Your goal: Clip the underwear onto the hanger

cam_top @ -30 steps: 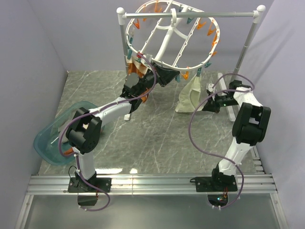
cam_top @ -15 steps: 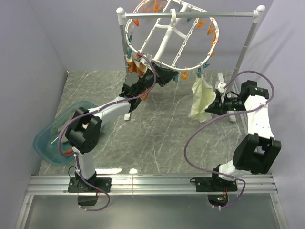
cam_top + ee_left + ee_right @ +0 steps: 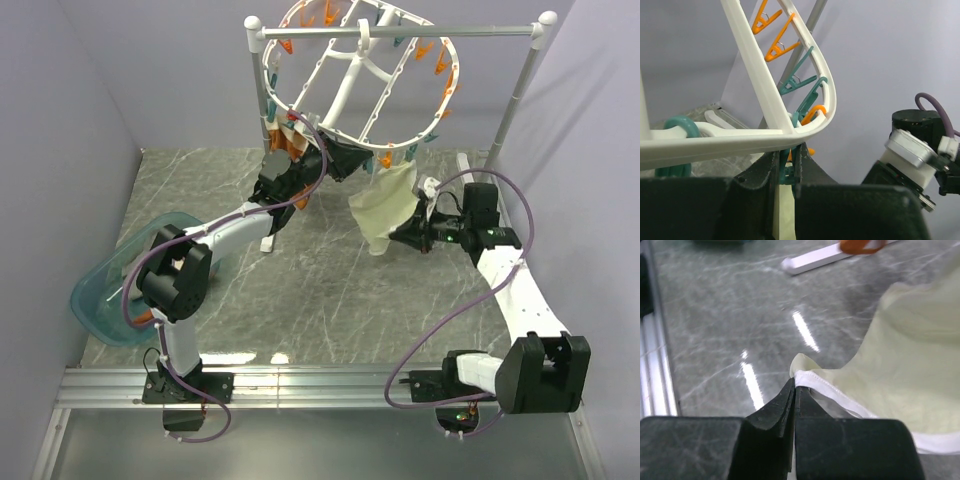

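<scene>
Over the grey counter point(image 3: 330, 290) we see the white hanger point(image 3: 345, 95) tilted. The underwear point(image 3: 385, 205) stretches from under its lower rim to our right fingers point(image 3: 782, 407), which pinch the hem. Our left fingers point(image 3: 762, 170) seem clamped on a teal clip point(image 3: 786, 172).

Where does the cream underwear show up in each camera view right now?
Top external: the underwear hangs right of centre, below the hanger rim, lower edge pinched by the right gripper.
Left wrist: only a pale strip below the teal clip at bottom centre; cannot tell if it is the fabric.
Right wrist: fills the right half, hem pinched at bottom centre.
Shared landmark: the grey marbled tabletop.
</scene>
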You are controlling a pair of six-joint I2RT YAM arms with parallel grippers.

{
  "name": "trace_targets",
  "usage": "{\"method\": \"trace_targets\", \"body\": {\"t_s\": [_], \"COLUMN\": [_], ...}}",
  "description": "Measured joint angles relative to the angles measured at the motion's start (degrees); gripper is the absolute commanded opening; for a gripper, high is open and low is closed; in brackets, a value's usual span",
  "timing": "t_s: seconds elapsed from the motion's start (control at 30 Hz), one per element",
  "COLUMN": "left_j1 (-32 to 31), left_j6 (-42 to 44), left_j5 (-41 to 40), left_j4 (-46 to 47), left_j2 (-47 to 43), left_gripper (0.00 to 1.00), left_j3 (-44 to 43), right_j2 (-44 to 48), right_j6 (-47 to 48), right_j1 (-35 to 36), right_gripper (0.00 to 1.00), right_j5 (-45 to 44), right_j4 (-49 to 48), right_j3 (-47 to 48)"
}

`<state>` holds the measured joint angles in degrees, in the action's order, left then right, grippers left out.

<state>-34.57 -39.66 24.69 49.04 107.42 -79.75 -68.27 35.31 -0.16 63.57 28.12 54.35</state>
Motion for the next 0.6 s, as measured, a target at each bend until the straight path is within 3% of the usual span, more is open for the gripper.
{"method": "trace_targets", "body": {"t_s": [0.17,0.33,0.47,0.6], "left_j1": [0.15,0.39,0.63,0.74], "left_j6": [0.02,0.0,-0.17,-0.22], "left_j5": [0.79,2.67,4.59,6.32], "left_j4": [-0.46,-0.46,-0.57,-0.55], "left_j2": [-0.02,-0.02,-0.02,-0.02], "left_gripper": [0.0,0.0,0.0,0.0], "left_j3": [0.0,-0.11,-0.66,-0.76], "right_j2": [1.49,1.22,0.57,0.57], "right_j6": [-16.94,-28.37,-33.29,-32.54], "right_j1": [2.47,6.84,9.79,12.26], "right_gripper": [0.0,0.0,0.0,0.0], "right_j5": [-6.4,-11.23,-16.33,-20.85], "right_j4": [-22.23,-34.99,-41.33,-45.38], "right_j3": [-6.8,-8.96,-8.96,-9.22]}}
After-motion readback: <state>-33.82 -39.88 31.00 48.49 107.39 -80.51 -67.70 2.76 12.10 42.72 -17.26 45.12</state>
